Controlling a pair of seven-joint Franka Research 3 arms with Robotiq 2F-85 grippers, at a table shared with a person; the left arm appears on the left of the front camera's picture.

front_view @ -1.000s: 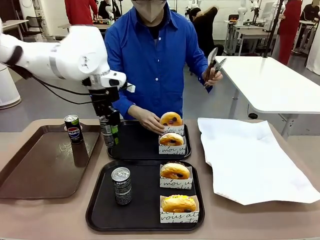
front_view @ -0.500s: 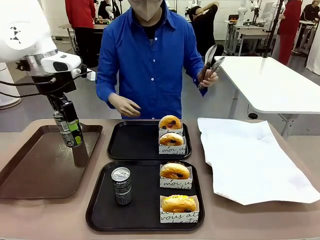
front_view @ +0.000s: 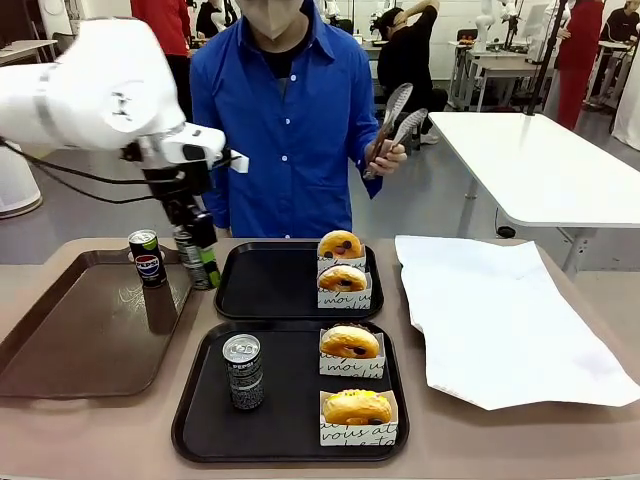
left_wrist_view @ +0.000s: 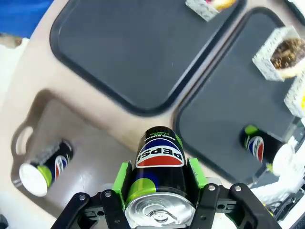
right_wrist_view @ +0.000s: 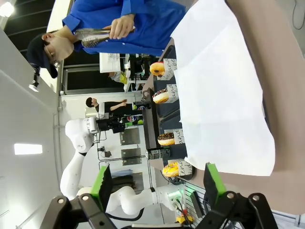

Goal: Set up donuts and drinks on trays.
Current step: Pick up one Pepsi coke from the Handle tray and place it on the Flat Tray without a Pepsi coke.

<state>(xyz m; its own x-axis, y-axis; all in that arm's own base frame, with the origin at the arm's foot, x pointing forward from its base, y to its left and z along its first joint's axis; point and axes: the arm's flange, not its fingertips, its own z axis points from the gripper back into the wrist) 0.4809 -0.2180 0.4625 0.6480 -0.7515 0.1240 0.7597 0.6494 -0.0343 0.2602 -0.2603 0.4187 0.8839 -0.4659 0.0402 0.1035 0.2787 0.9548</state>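
I am keeping the left gripper [left_wrist_view: 159,202] clamped on the can [left_wrist_view: 159,179] mid-body, since its smooth, rigid wall is probably slippery; the right gripper [right_wrist_view: 155,183] is gaping empty.

Grey floor [front_view: 90,215] behind, smooth w/ soft glare. White table [front_view: 545,165] at right, bare top, slim legs. More desks [front_view: 495,65] further back w/ clutter. White wall [front_view: 110,25] far left. Bright, even overhead light, ceiling panel [right_wrist_view: 28,149] glowing in right wrist view.

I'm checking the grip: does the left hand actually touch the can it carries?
Touching. In the left wrist view, the left hand presses its green pads against both sides of the can.
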